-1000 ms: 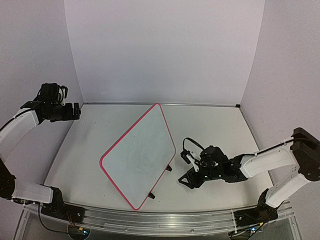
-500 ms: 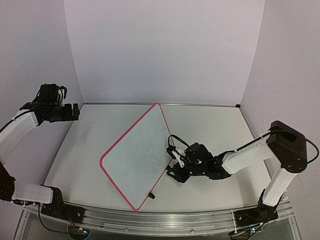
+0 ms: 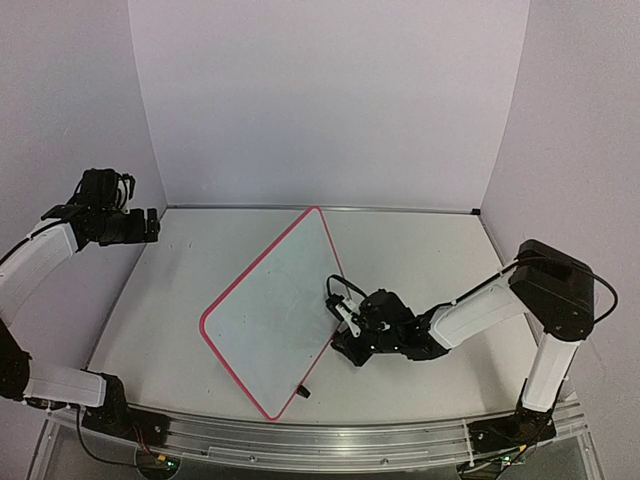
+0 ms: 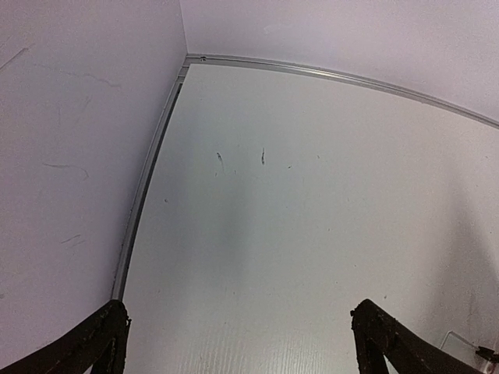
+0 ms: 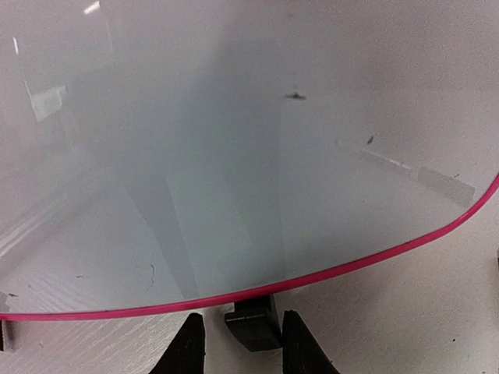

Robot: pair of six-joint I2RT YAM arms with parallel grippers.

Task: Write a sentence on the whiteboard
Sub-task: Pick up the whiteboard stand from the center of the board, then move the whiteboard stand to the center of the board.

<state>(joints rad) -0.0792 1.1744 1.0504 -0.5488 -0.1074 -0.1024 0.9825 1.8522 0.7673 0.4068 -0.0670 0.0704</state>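
The whiteboard lies flat in the middle of the counter, turned corner-on like a diamond. At its right edge the right hand sits low with its fingers narrowly apart on either side of a black clip foot; a slim gap shows on one side. The left hand hangs over the far-left corner of the counter, well apart from the board, fingers spread wide.
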